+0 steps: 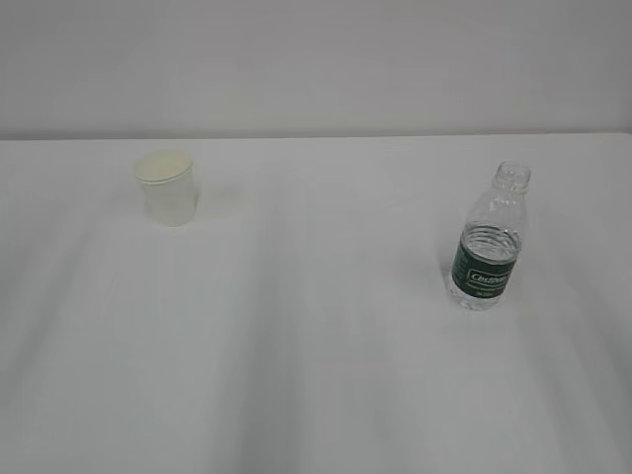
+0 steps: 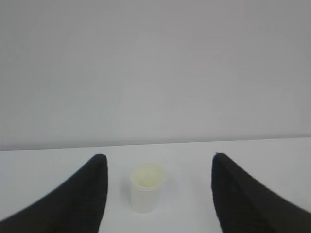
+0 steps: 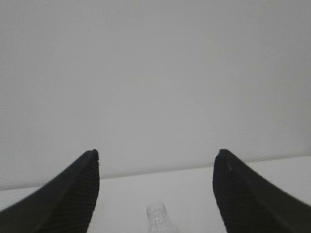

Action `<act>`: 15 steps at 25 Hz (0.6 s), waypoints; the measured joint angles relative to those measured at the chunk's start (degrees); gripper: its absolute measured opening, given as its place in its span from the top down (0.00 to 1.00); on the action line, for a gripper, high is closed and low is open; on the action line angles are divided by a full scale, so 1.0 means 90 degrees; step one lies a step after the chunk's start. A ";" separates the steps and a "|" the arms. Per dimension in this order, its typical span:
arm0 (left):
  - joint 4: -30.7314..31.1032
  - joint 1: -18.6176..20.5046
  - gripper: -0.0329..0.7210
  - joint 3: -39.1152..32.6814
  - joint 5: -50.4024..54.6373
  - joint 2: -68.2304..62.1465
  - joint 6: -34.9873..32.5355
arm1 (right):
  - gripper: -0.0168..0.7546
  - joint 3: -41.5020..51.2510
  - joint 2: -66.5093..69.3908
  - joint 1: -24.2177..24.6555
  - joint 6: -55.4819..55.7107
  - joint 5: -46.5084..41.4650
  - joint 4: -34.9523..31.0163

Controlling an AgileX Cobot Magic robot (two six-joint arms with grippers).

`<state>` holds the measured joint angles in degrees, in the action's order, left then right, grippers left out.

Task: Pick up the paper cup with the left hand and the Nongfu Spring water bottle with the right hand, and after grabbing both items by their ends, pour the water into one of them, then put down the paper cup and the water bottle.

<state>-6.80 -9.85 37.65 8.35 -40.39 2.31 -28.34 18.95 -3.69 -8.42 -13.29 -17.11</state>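
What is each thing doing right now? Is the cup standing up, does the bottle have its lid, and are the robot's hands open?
paper cup: upright on the table, not held.
Nongfu Spring water bottle: upright, cap off, partly full, not held.
water: inside the bottle, none poured that shows.
left hand: open, lined up on the cup, not touching.
right hand: open, bottle neck below the gap, not touching.

Looks like lab/test bench, not home: plain white table (image 1: pixel 316 375) w/ bare pale wall (image 1: pixel 316 59) behind, no decor or furnishings. Wrist views show same blank wall & tabletop.
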 joint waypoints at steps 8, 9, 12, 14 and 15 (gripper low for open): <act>-0.0228 -0.0452 0.34 -0.0866 -0.1535 -0.0805 -0.0009 | 0.27 0.0771 0.0035 0.0000 0.0000 0.0347 -0.0085; -0.0289 -0.0452 0.34 -0.0948 -0.1710 -0.0933 -0.0009 | 0.27 0.0863 0.0035 0.0000 0.0000 0.0374 -0.0085; -0.0404 -0.0452 0.34 -0.1137 -0.2210 -0.1313 -0.0009 | 0.27 0.1104 0.0035 0.0000 0.0000 0.0482 -0.0085; -0.0428 -0.0452 0.34 -0.1209 -0.2455 -0.1568 -0.0009 | 0.27 0.1244 0.0035 0.0000 -0.0169 0.0482 -0.0085; -0.0428 -0.0465 0.34 -0.1241 -0.2573 -0.1708 -0.0009 | 0.27 0.1305 0.0035 0.0000 -0.0355 0.0482 -0.0085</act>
<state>-10.65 -14.03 26.48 -14.80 -55.76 2.23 -16.60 19.27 -3.69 -11.62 -8.96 -17.88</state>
